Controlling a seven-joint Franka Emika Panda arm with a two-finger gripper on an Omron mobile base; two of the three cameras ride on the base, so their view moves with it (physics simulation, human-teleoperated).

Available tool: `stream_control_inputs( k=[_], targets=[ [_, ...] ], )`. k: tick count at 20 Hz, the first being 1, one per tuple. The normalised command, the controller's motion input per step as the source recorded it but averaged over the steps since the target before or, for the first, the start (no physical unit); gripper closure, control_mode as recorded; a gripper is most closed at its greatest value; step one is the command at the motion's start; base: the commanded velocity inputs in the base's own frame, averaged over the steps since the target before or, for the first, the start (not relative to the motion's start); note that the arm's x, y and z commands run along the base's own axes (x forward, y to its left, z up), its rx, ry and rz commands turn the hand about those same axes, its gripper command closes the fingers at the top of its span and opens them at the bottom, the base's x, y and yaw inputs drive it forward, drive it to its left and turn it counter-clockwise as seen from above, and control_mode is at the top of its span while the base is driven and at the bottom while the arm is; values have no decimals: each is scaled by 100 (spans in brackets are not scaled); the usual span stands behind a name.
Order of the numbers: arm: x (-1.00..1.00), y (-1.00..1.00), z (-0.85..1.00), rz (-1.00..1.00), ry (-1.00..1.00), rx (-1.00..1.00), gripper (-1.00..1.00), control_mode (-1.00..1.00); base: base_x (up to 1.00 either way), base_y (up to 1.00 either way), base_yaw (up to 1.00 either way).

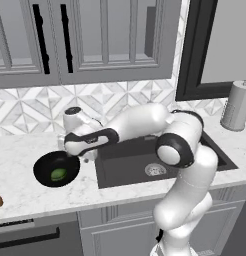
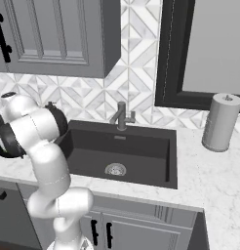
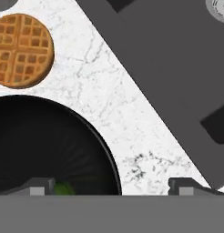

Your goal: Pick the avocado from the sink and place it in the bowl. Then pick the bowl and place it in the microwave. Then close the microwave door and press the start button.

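Right now the claw [image 3: 111, 186] is spread wide, and its two dark tips are at the bottom of the hand view. One fingertip [image 3: 38, 186] sits over the inside of the bowl [image 3: 50, 145], and the other sits over the white counter [image 3: 132, 136] outside it. So the black rim of the bowl runs between the two tips. Nothing is held in the claw.

Just next to the inside tip there is a bit of bright green. That is the avocado [image 3: 63, 188], and it lies down in the bowl, right below the claw. From the left base camera you can see the avocado [image 1: 58, 174] resting near the middle of the bowl [image 1: 42, 172], with the hand of the arm just above the bowl's edge on the sink side.

I think the first job is done, because the fruit is in the bowl. The next job looks like grabbing the bowl. The rim is what matters: it is already between the tips, so the claw likely only needs to go down and pinch it.

A little farther from the claw, past the bowl, a round brown waffle [image 3: 22, 50] lies flat on the counter. It does not touch the bowl. On the other side, farther off, is the dark sink [image 3: 177, 68], with its silver drain [image 3: 221, 8] near the middle of its floor.
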Motion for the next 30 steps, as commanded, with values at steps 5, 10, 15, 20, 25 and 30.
stream_control_inputs(
  k=[5,10,15,20,25,30],
  targets=[
    [28,0,-12,35,3,10,-100,-100,0,0,0],
    [46,18,-18,27,5,4,-100,-100,0,0,0],
    [19,28,-17,22,0,1,-100,-100,0,0,0],
    [0,22,-23,15,0,0,-100,-100,0,0,0],
    [-1,0,-37,3,0,0,100,-100,0,0,0],
    [0,0,-11,0,-4,0,100,-100,0,0,0]
  ],
)
